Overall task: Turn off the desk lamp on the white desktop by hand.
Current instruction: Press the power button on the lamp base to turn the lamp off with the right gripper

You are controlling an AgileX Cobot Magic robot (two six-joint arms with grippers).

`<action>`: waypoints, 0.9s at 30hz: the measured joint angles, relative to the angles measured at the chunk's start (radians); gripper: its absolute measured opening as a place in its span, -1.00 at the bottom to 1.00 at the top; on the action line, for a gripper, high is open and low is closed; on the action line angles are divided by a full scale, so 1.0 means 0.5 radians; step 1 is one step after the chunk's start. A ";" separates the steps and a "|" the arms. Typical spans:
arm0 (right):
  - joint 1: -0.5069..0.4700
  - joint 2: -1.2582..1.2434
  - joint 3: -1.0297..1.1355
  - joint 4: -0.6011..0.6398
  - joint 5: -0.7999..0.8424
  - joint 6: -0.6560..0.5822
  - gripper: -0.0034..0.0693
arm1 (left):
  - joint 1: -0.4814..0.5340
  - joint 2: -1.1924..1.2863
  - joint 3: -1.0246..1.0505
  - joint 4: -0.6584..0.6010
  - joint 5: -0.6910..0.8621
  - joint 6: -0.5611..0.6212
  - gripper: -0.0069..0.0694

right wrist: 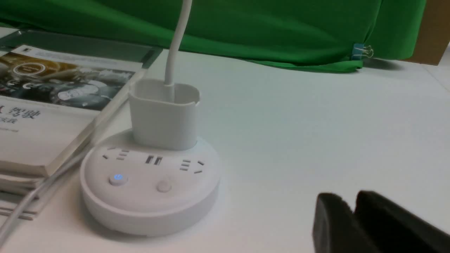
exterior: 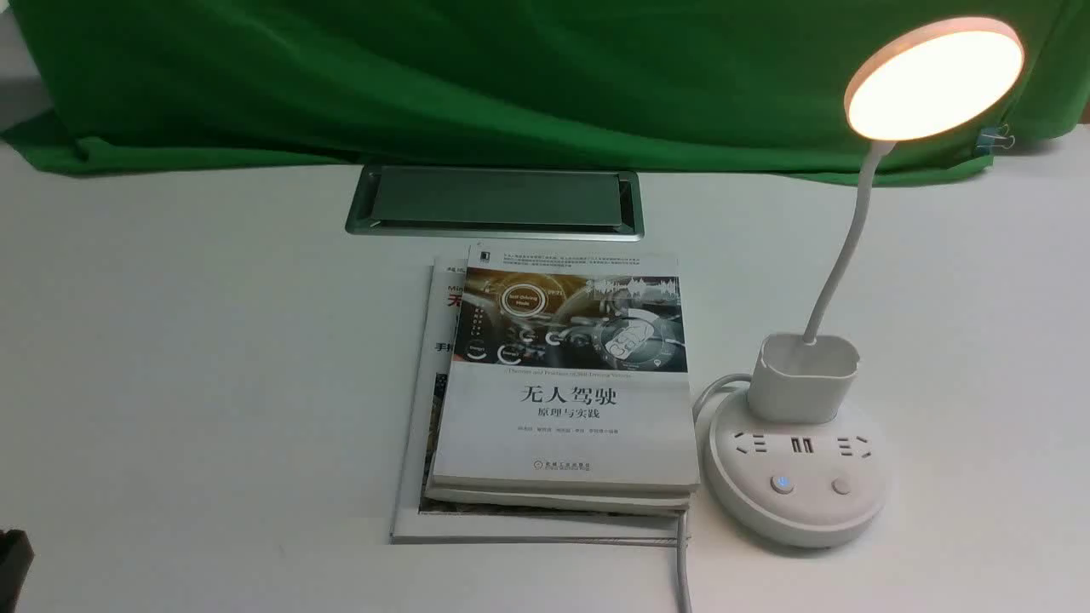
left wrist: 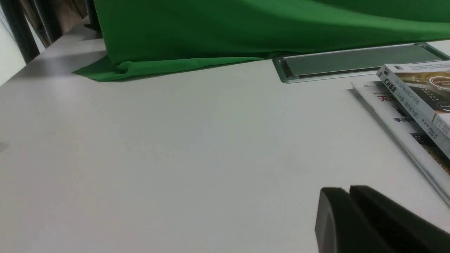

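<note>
The white desk lamp (exterior: 935, 78) stands at the right of the white desktop (exterior: 196, 358), its round disc head lit warm. Its thin neck (exterior: 843, 247) rises from a small cup holder (exterior: 804, 377) on a round socket base (exterior: 796, 477). The base has two buttons: one glowing blue (exterior: 781, 484) and one plain (exterior: 841, 486). The base also shows in the right wrist view (right wrist: 151, 186). My right gripper (right wrist: 351, 200) is part open and empty, low over the desktop beside the base, not touching it. My left gripper (left wrist: 349, 189) is shut and empty over bare desktop, left of the books.
A stack of books (exterior: 562, 392) lies just left of the lamp base, and the lamp's cord (exterior: 681, 562) runs between them to the front edge. A silver-framed grey cable hatch (exterior: 496, 201) sits behind the books. A green cloth (exterior: 511, 77) hangs along the back.
</note>
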 joint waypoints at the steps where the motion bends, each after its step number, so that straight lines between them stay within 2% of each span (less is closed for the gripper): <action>1: 0.000 0.000 0.000 0.000 0.000 0.000 -0.52 | 0.000 0.000 0.000 0.000 0.000 0.000 -0.77; 27: 0.000 0.000 0.000 0.003 -0.044 0.005 -0.52 | 0.000 0.000 0.000 0.000 0.000 0.001 -0.77</action>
